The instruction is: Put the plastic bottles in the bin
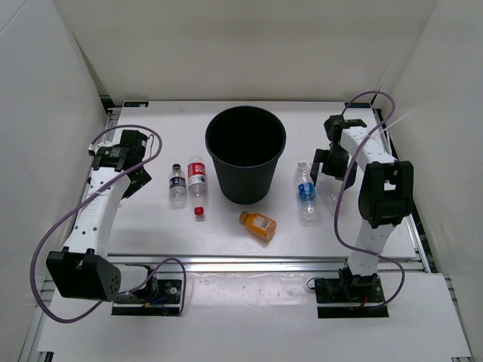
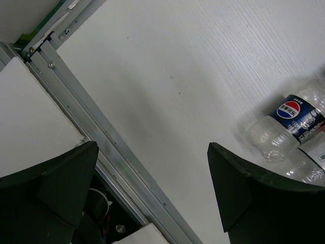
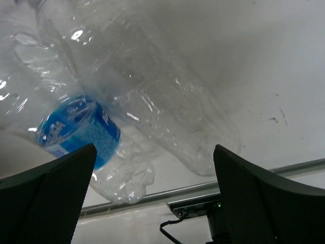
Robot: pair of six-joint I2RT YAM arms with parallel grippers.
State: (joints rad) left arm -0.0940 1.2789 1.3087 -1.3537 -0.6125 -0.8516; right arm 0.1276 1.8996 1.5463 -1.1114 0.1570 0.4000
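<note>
While both hands gape wide and grip nothing, every bottle lies on the bench (image 1: pixel 151 234) outside the bin (image 1: pixel 243 188).
One clear bottle (image 3: pixel 152 96) is hard to make out: its label is unseen, and from above it is only a faint glint by the right arm's cable, just beside the blue-label bottle (image 1: pixel 306 192). The left wrist view cuts off the dark-label bottle (image 2: pixel 292 119) at the frame's edge. The red-label bottle (image 1: pixel 197 173) lies beside it, and the orange bottle (image 1: pixel 258 225) lies apart in front of the bin. The left arm stretches forward, with the left hand (image 2: pixel 152 147) high beside the dark-label bottle. The right arm folds back on itself, with the right hand (image 3: pixel 155 148) tipped down over the two bottles.
</note>
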